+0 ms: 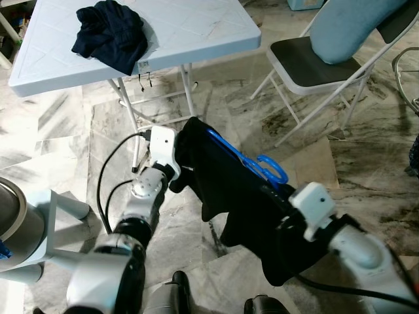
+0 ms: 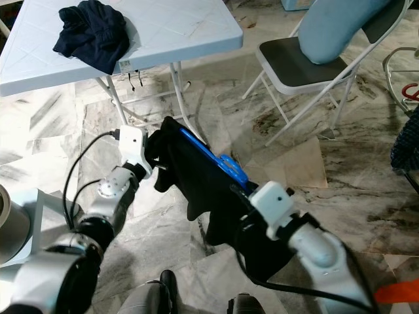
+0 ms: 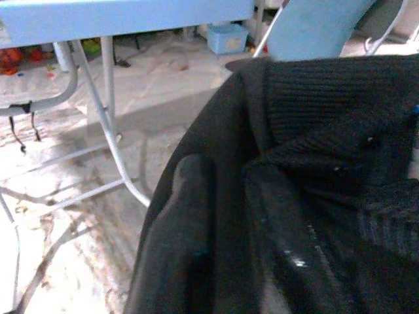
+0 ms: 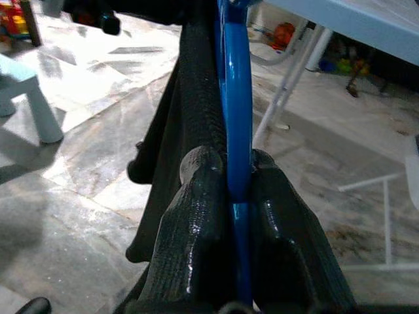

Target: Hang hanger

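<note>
Floor: grey-veined marble tiles, running under everything here.
Surface: pale blue folding table, beyond the black garment, on the far side from the robot.
Chair: white-framed folding chair with a dark seat, beside the surface on the robot's right; a light blue cushion rests against its back.
Dark clothing: crumpled navy heap lying on the surface, well apart from the black garment.
Black garment: knit fabric draped over the hanger and held above the floor between the two arms, nearer the robot than the surface.
Hanger: blue plastic, its bar along the garment's top edge and its hook showing at the garment's right end.
Right end effector: both black fingers pressed together on the blue hanger bar, with garment fabric alongside.
Left end effector: at the garment's left end, its fingers wrapped in the knit fabric; whether they clamp it cannot be told.
</note>
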Motion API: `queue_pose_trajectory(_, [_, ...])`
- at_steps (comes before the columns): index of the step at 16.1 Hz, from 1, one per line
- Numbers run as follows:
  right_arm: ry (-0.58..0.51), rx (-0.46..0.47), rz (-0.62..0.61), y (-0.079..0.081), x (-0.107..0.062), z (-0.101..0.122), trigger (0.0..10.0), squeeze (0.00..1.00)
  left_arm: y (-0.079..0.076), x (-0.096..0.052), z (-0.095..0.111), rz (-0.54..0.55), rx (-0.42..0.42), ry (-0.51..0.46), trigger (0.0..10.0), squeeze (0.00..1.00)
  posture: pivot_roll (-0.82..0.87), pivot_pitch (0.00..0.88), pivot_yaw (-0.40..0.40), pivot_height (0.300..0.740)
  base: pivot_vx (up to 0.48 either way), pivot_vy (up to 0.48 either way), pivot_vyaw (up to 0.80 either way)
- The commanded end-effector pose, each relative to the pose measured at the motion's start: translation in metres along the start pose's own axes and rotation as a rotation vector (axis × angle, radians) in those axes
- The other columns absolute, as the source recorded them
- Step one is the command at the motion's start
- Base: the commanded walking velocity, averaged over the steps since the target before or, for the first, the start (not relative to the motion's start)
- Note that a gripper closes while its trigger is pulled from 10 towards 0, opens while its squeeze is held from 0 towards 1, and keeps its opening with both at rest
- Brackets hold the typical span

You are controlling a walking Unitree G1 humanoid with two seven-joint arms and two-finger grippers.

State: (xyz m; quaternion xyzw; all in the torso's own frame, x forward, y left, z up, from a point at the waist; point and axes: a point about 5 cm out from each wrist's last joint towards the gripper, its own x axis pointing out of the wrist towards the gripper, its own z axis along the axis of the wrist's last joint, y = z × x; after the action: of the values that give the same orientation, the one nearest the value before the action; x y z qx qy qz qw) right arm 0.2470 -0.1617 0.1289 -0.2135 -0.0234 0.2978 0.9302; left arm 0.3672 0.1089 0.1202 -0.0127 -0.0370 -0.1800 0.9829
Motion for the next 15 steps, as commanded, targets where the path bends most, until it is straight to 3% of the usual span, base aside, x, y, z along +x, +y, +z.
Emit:
queue_pose_trajectory(1, [0.043, -0.017, -0.035, 0.000, -0.003, -0.008, 10.0, 0.00, 0.021, -0.006, 0.006, 0.082, 0.017, -0.044, 10.0, 1.00, -0.16, 0.228, 0.092, 0.740, 0.000, 0.000, 0.00])
queue_pose_trajectory(4, [0.042, -0.063, -0.060, -0.001, 0.004, -0.006, 10.0, 0.00, 0.011, -0.007, 0.003, 0.032, 0.012, -0.049, 10.0, 1.00, -0.17, 0.229, 0.094, 0.740, 0.000, 0.000, 0.00])
queue_pose_trajectory(8, [0.037, -0.086, -0.166, -0.003, 0.019, -0.003, 10.0, 0.00, -0.019, -0.008, 0.000, -0.107, -0.050, -0.103, 10.0, 1.00, -0.17, 0.232, 0.091, 0.740, 0.000, 0.000, 0.00])
queue_pose_trajectory(11, [0.034, -0.096, -0.175, -0.002, 0.023, -0.003, 10.0, 0.00, -0.023, -0.010, 0.000, -0.125, -0.031, -0.111, 10.0, 1.00, -0.17, 0.233, 0.089, 0.740, 0.000, 0.000, 0.00])
queue_pose_trajectory(15, [0.043, -0.127, -0.150, 0.002, 0.023, -0.006, 10.0, 0.00, -0.023, -0.006, 0.016, -0.130, -0.012, -0.183, 10.0, 1.00, -0.17, 0.233, 0.088, 0.740, 0.000, 0.000, 0.00])
